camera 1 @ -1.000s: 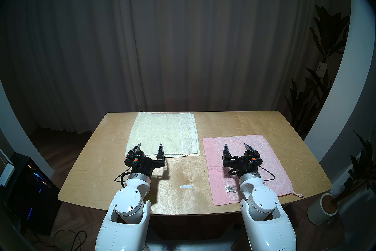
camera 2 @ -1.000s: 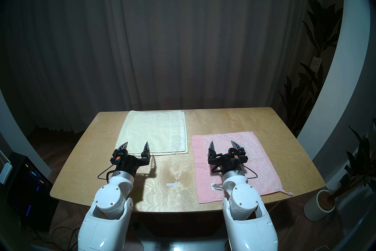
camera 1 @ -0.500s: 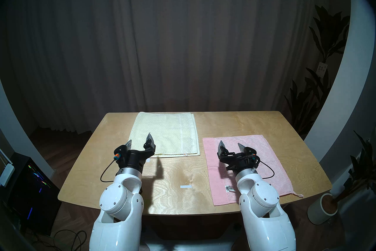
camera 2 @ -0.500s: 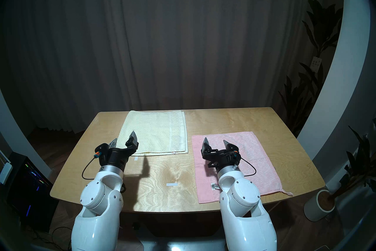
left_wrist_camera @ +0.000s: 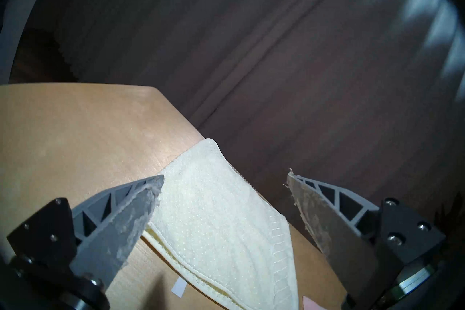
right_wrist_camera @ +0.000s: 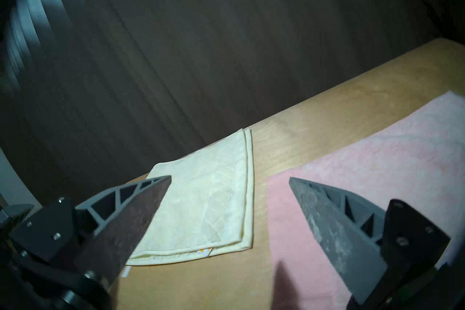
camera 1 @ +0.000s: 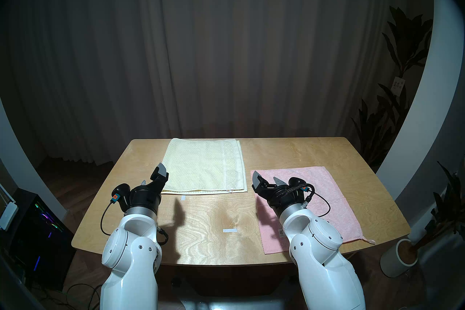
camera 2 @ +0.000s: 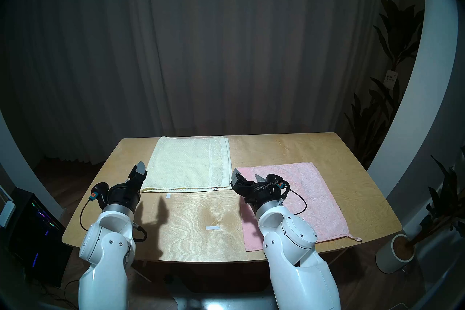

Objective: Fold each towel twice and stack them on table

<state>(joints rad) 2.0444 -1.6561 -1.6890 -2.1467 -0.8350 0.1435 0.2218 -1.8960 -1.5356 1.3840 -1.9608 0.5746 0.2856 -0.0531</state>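
A cream-yellow towel (camera 1: 203,168) with a lace band lies at the back left of the table (camera 1: 214,214), its edges showing doubled layers (right_wrist_camera: 246,239). The pink towel (camera 1: 327,201) lies flat at the right, its white label (camera 1: 281,234) near the front. My left gripper (camera 1: 153,176) hovers open beside the cream towel's (left_wrist_camera: 214,221) near-left corner, holding nothing. Over the pink towel's (right_wrist_camera: 377,163) far-left corner, my right gripper (camera 1: 266,177) also stands open and holds nothing.
A white tape strip (camera 1: 229,230) marks the table's front middle, and a smaller one (camera 1: 183,198) lies by the cream towel's near edge. A potted plant (camera 1: 400,259) stands off the right front corner. A lit computer case (camera 1: 37,226) is on the floor at left.
Both arms have swung to the left and rolled their wrists. The left gripper went from the cream towel's near edge to its left corner. The right went to the pink towel's left edge.
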